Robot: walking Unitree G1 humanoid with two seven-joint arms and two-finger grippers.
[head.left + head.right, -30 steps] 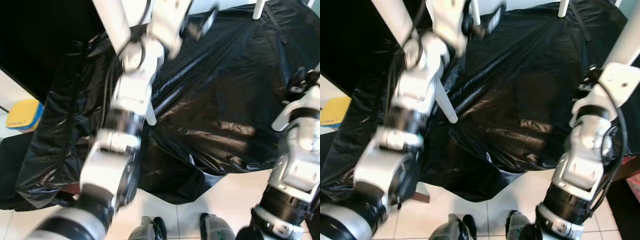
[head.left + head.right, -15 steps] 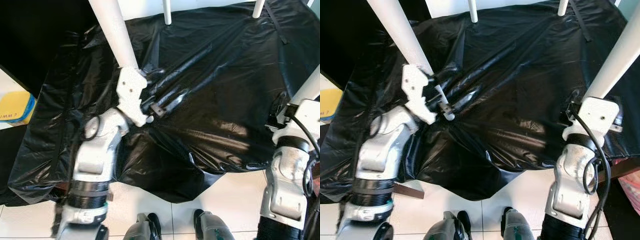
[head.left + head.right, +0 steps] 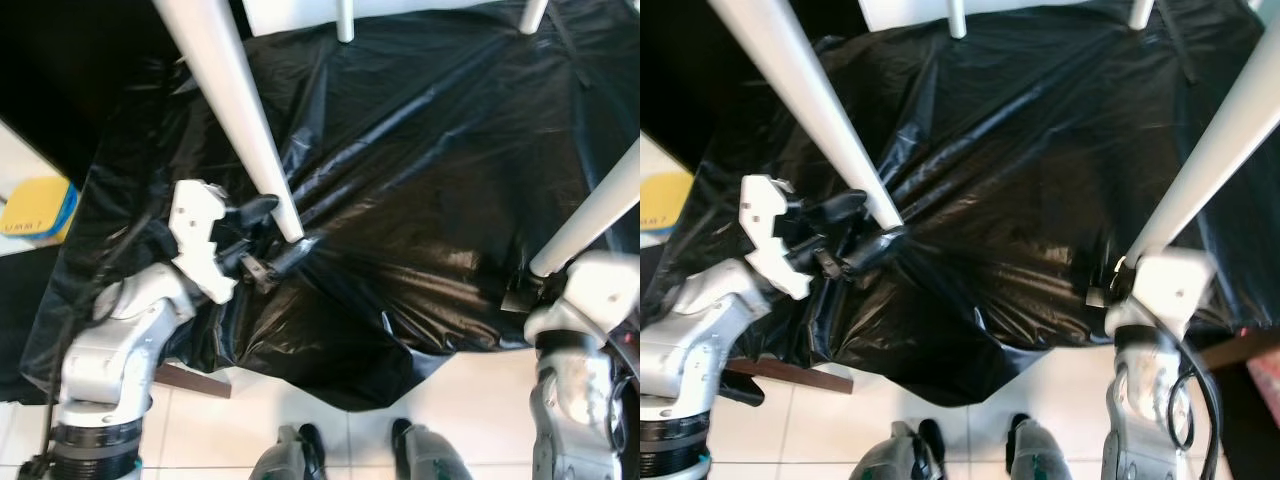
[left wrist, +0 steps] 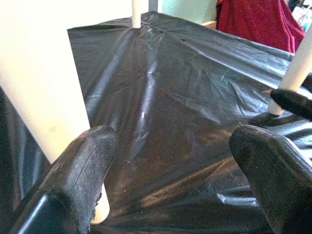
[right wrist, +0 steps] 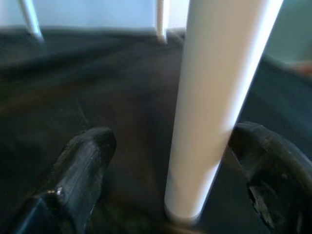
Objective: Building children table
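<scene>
The children's table stands upright on a black plastic sheet [image 3: 430,170], its white legs pointing down. My left gripper [image 3: 278,234] is open at the foot of the near-left leg [image 3: 230,110]. In the left wrist view that leg [image 4: 44,97] stands just beside one finger [image 4: 87,165], apart from the other. My right gripper [image 3: 1108,284] is open at the foot of the near-right leg [image 3: 1210,150]. In the right wrist view this leg [image 5: 214,107] rises between the two spread fingers. Two far legs [image 3: 345,20] [image 3: 535,15] stand at the back.
A yellow and blue object [image 3: 38,208] lies on the floor at the left. White tiled floor [image 3: 460,400] and my feet [image 3: 300,455] are in front. A brown wooden edge [image 3: 190,380] pokes out under the sheet. Red cloth [image 4: 253,24] lies beyond the table.
My left arm has dropped from high across the view down to the foot of the near-left leg. The right gripper has come in around the foot of the near-right leg.
</scene>
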